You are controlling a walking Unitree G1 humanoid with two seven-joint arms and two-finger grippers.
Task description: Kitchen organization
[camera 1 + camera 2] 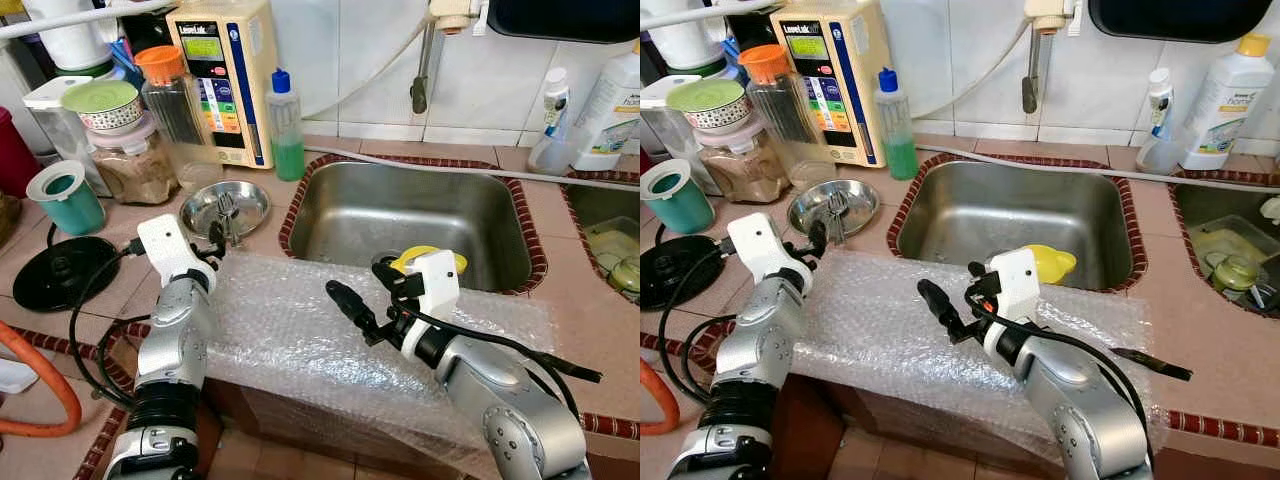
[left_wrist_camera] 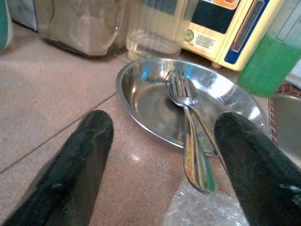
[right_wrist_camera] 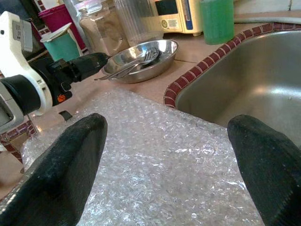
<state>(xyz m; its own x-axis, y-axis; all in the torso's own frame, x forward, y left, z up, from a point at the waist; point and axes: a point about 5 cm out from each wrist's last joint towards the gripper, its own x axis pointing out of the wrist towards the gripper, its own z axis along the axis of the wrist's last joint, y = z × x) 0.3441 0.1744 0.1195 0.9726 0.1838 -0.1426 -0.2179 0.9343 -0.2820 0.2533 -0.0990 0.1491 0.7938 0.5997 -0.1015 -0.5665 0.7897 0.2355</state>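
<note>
Left gripper — jaws wide, empty, facing cutlery in steel dish. Right gripper — jaws wide, empty, above bubble wrap. Best approach, likely: straddle the overhanging handles, close squarely.

A tiled tabletop with an inset steel sink carries a bubble wrap sheet, a steel dish, a teal cup, jars and bottles.
</note>
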